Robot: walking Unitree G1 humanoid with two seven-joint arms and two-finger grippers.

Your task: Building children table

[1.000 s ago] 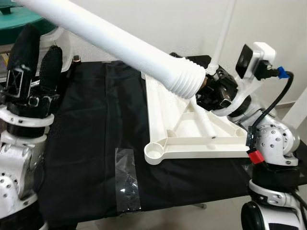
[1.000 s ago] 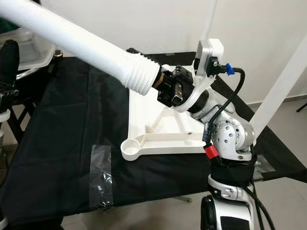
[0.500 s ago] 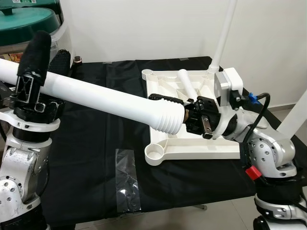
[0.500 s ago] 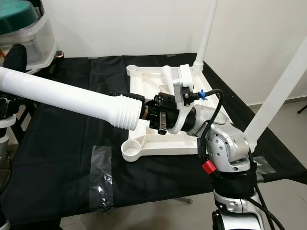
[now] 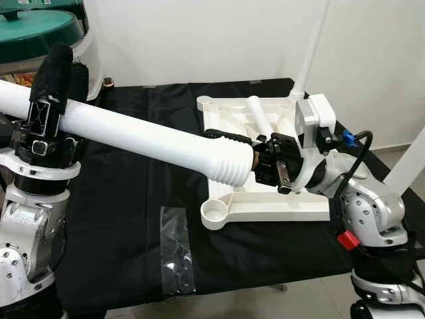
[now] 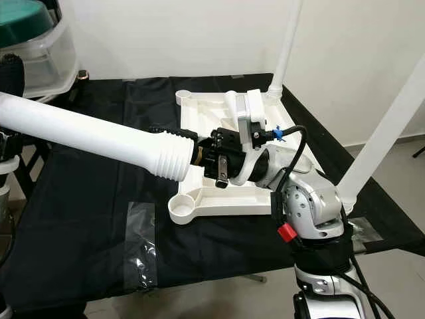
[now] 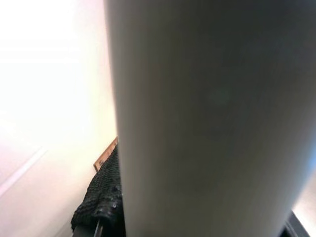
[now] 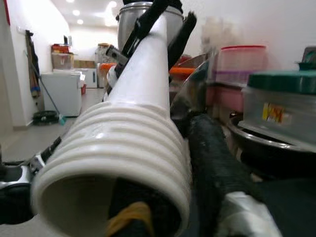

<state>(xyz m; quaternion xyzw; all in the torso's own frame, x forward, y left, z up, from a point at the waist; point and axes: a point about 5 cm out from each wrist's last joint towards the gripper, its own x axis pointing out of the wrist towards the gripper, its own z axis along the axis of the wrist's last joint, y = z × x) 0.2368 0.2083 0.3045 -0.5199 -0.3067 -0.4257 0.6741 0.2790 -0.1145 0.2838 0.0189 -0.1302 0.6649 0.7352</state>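
A long white table leg (image 5: 146,136) hangs nearly level over the black-clothed table (image 5: 126,199). My left gripper (image 5: 68,66) is shut around its smooth shaft at the left. At the leg's threaded end (image 5: 232,166), my right gripper (image 5: 232,149) is shut on the rim. In the right wrist view one finger sits inside the open tube (image 8: 113,163) and the other finger (image 8: 212,168) lies along the outside. Below them the white tabletop (image 5: 265,206) lies upside down, with an open corner socket (image 5: 216,214) at its near left.
Two white legs stand upright in the tabletop's back right corner (image 5: 309,46) and right corner (image 5: 408,166). Another leg (image 5: 259,116) lies loose on the tabletop. Green-lidded containers (image 5: 40,26) stand at the back left. A clear tape patch (image 5: 174,246) is near the front edge.
One second ago the leg sloped up more; it has dropped to nearly level, and my right gripper has come down a little. Both arms have barely moved in the last half second.
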